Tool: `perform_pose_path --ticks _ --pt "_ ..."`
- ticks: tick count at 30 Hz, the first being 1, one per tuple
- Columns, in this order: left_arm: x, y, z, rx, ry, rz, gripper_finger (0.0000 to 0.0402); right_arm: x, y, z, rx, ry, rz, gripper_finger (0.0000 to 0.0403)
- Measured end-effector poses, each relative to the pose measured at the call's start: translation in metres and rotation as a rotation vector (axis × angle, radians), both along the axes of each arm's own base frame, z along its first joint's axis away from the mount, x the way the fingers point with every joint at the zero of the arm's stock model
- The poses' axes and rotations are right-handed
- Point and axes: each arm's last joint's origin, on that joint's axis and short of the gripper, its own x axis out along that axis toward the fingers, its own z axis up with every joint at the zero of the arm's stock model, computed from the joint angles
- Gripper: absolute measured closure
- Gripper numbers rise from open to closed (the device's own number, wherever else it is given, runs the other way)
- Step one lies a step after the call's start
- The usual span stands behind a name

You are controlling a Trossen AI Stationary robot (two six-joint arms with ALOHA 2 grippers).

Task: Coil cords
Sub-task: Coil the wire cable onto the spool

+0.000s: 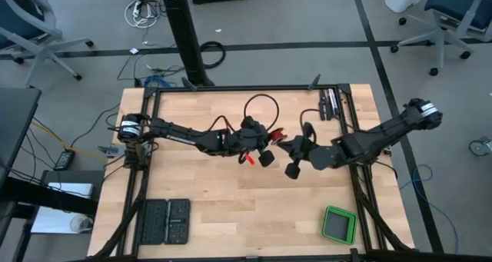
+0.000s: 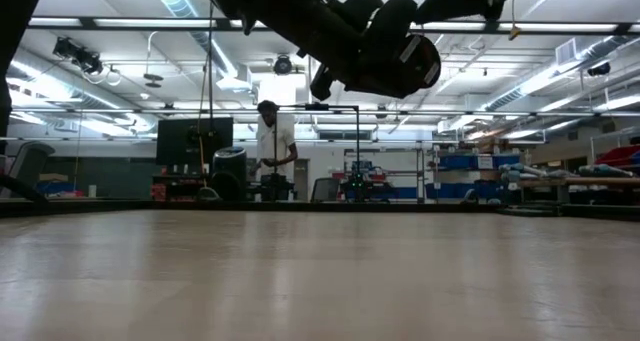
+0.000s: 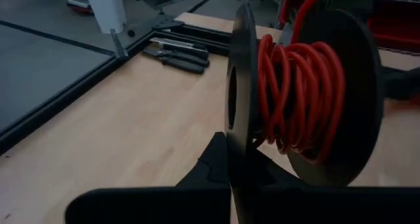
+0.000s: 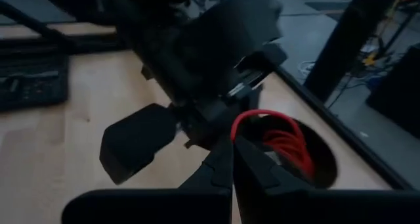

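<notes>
A: Left wrist view: we've got the left gripper point(image 3: 231, 175) clenched on the near flange of a dark spool point(image 3: 341, 99), edge-on between the fingers. The red-orange cord point(image 3: 298, 96) is wound in many turns on the hub, one strand leading off the top.

B: Agreed. High view puts both arms mid-tabletop point(image 1: 231, 216), raised off it. Left gripper point(image 1: 254, 148) and right gripper point(image 1: 296, 153) sit close together, spool between them.

A: Right wrist view shows the right gripper point(image 4: 234, 159) with fingers pinched together right at a red loop of cord point(image 4: 275, 137) arching up off the spool. We read it as nipping the cord, though the contact itself is hard to make out.

B: So we're mid-winding, judging by the filled hub. A thin dark loop above the tabletop behind the arms is the left arm's own cable.

A: Next move as we see it: right leads the strand around the hub under light tension, left holds the spool steady. Keep the turn between the flanges.

B: Low view only shows both arms overhead and a person point(image 2: 272, 146) far off in the room.
</notes>
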Motion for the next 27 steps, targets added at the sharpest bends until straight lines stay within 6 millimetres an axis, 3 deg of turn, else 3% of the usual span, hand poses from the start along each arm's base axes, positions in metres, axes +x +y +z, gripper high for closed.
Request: perform_pose_path --ticks 14,19,27 --pt "0.004 0.0 0.012 -0.051 -0.138 -0.048 0.0401 0.024 -0.006 -0.018 -0.024 0.031 -0.044 0.0403" --pt "0.004 0.001 0.014 -0.066 -0.152 -0.044 0.0401 0.023 -0.004 -0.024 -0.071 0.08 -0.053 0.0399" --pt "0.006 0.001 0.023 -0.129 -0.252 -0.089 0.0401 0.011 0.007 -0.031 -0.126 0.143 -0.088 0.0332"
